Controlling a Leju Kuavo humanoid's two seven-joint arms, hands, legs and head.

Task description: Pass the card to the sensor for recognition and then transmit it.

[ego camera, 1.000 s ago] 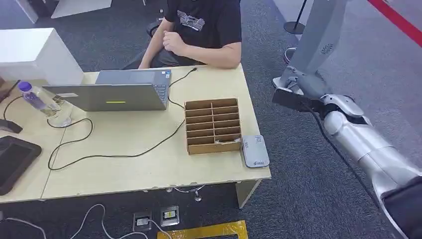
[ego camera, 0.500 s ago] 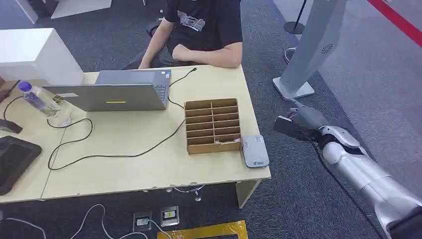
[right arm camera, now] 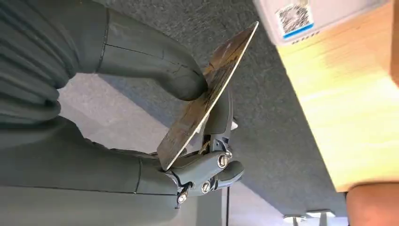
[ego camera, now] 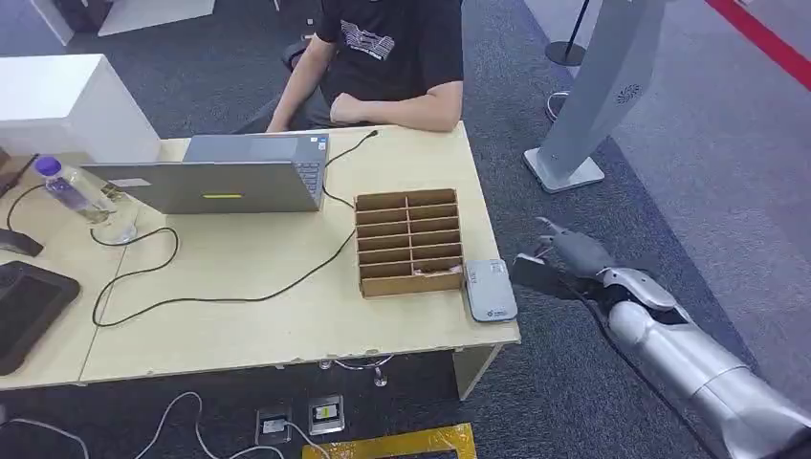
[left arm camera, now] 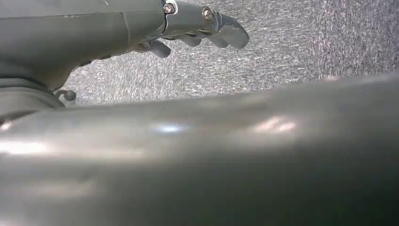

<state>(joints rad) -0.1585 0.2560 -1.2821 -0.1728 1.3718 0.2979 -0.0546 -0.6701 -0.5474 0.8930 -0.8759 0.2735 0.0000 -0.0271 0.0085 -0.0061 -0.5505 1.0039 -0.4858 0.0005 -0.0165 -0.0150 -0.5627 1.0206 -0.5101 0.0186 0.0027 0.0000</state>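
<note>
Your card (right arm camera: pixel 207 94) is pinched flat between the thumb and fingers (right arm camera: pixel 217 117) of the right hand (ego camera: pixel 574 256), off the desk's (ego camera: pixel 287 296) right edge and over the carpet, near the sensor (ego camera: pixel 491 289) but not touching it. The grip leaves most of the card's face and its leading edge bare, which looks chosen so the face can lie over the reader. The sensor sits at the desk corner, just beside the cardboard sorter (ego camera: pixel 409 242), within easy reach from that side. The left hand (left arm camera: pixel 197 28) hangs over carpet, its fingers held open and holding nothing. A person (ego camera: pixel 392 57) sits across the desk behind the laptop (ego camera: pixel 210 182), likely the one to receive the card.
</note>
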